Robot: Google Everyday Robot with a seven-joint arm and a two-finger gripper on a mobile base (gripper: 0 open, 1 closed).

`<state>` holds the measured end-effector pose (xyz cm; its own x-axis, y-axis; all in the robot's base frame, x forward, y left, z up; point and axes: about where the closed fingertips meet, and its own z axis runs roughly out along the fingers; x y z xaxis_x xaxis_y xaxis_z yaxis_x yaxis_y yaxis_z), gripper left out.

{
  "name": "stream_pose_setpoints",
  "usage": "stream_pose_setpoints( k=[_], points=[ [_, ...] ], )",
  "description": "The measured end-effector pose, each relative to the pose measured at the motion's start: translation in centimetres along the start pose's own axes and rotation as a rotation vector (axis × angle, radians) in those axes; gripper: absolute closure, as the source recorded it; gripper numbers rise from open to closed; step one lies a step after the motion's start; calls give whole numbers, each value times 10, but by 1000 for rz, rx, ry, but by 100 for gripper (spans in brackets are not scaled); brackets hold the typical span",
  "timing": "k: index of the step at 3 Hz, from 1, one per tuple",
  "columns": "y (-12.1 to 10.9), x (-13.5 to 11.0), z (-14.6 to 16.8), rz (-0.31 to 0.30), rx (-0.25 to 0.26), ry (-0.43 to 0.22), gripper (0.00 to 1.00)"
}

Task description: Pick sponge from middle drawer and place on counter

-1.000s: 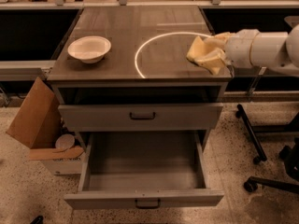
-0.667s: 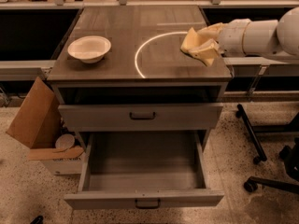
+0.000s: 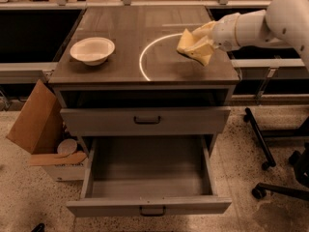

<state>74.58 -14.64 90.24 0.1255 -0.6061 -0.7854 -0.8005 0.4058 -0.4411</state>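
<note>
The pale-yellow sponge (image 3: 195,51) is held in my gripper (image 3: 199,42), which is starting to open just above the right side of the dark counter (image 3: 120,25), at the right end of the pale arc line (image 3: 143,57). My white arm reaches in from the upper right. The middle drawer (image 3: 149,206) is pulled fully out below, and its grey tray shows nothing inside.
A white bowl (image 3: 92,50) stands on the left of the counter. A closed drawer front (image 3: 145,121) sits above the open one. A cardboard box (image 3: 36,124) leans at the cabinet's left. Office chair legs (image 3: 270,173) stand on the floor at the right.
My gripper has carried the sponge leftward from near the counter's right edge to a spot over the counter by the arc line. The drawer and bowl have not moved.
</note>
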Motion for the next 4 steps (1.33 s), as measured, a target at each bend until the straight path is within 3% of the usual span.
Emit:
stream_pose_setpoints(
  k=[1, 3, 4],
  points=[
    [3, 7, 27, 22, -80, 27, 50],
    [11, 19, 43, 54, -140, 42, 4],
    [9, 27, 32, 67, -126, 46, 0]
  ],
)
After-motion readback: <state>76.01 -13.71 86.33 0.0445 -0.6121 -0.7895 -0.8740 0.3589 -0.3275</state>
